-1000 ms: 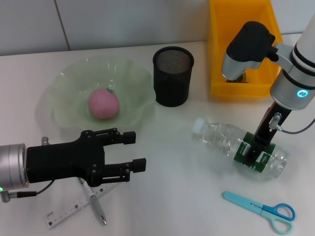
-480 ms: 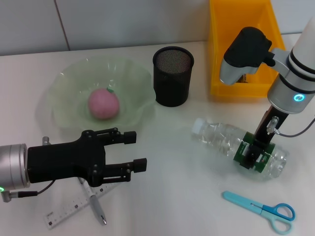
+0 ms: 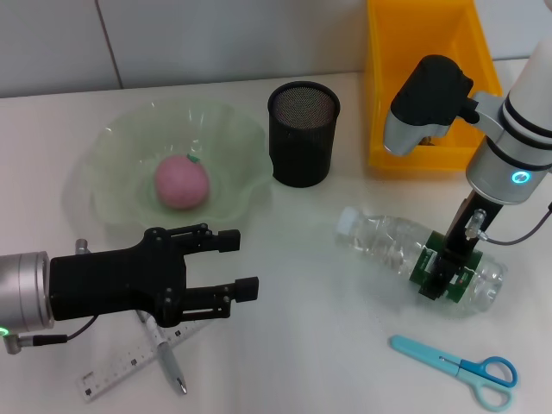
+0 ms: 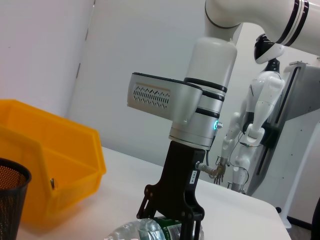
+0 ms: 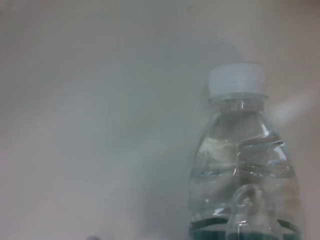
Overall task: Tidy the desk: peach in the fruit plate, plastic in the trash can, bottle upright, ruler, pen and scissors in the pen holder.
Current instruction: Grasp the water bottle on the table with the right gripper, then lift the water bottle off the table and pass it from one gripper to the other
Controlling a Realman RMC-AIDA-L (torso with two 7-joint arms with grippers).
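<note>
Two arms are seen over the plain white desk [image 3: 302, 233]; the right gripper [image 3: 442, 276] is set down on the clear plastic water bottle [image 3: 388, 246], which is lying on its side near the right edge, white cap pointed toward the middle; its black fingers are closed around the green-labelled end of that bottle. From the left wrist view the same gripper [image 4: 175, 220] is seen clamped over the bottle [image 4: 145, 232]; from the right wrist view only the cap and shoulder of the bottle [image 5: 240, 165] are shown. The left gripper [image 3: 237, 263] is held low at the front left with its fingers spread apart and nothing between them. Under it the short flat white ruler [image 3: 116, 371] and the slim silver pen [image 3: 170, 366] are found crossed on the desk. The pink round peach [image 3: 182, 182] is sat in the translucent pale green wavy-rimmed fruit plate [image 3: 112, 203]; the black wire-mesh pen holder [image 3: 303, 134] is stood just right of it, then the orange-yellow rectangular trash can [image 3: 423, 86]; the light blue scissors [image 3: 455, 369] are laid at the front right.
</note>
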